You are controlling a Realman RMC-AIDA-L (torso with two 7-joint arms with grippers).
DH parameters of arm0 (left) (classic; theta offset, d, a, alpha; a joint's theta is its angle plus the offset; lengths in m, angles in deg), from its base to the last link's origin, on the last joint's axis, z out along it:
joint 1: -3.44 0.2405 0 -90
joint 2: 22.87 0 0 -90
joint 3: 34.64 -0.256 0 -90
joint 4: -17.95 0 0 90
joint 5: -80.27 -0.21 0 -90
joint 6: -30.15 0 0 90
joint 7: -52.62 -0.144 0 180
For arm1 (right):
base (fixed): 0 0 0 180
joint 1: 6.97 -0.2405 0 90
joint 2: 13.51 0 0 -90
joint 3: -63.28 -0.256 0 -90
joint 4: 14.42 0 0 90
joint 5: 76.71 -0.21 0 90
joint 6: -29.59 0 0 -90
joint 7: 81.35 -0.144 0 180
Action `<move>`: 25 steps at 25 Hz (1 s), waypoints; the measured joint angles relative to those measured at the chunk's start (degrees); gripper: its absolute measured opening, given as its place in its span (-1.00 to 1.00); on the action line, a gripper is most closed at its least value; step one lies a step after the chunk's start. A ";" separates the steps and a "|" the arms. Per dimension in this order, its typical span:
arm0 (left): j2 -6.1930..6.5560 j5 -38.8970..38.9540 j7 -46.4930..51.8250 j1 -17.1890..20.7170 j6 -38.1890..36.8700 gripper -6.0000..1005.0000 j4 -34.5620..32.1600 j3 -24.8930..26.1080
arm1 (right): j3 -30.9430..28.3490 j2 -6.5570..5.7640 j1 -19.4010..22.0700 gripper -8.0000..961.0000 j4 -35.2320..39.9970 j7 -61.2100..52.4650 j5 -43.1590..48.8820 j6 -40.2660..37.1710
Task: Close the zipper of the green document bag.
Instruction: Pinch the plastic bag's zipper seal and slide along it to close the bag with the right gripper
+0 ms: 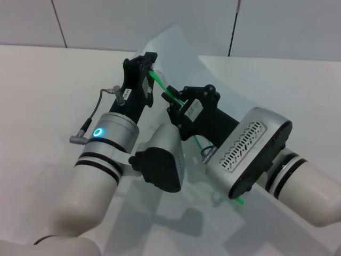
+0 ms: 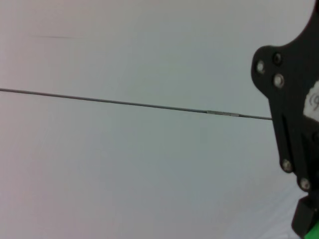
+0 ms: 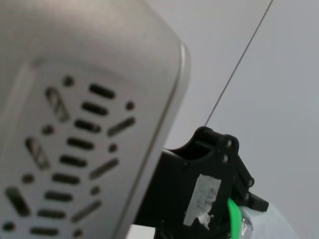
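The green document bag (image 1: 178, 53) is held up off the white table as a pale translucent sheet between my two arms. Its bright green zipper (image 1: 160, 84) runs slantwise from my left gripper (image 1: 151, 73) to my right gripper (image 1: 176, 101), and its lower end (image 1: 238, 200) shows under the right arm. Both grippers are shut on the green strip, the left at the upper end and the right a short way down it. The slider is hidden among the fingers. A bit of zipper (image 3: 233, 219) shows beside a black gripper in the right wrist view.
The white table (image 1: 42, 96) spreads out on all sides, with a grey panelled wall (image 1: 106, 21) behind it. The bulky silver forearms (image 1: 106, 138) of both arms crowd the middle and cover the bag's lower part.
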 joint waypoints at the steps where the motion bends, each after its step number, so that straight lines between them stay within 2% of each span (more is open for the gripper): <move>1: 0.00 0.00 0.06 0.00 0.06 -0.88 0.00 0.01 | -0.04 0.00 0.02 -0.82 0.00 0.00 0.00 0.00; 25: 0.09 -0.45 2.44 0.27 1.99 -0.88 0.00 0.44 | -0.31 0.00 0.39 -0.82 -2.68 -0.43 -1.81 -0.03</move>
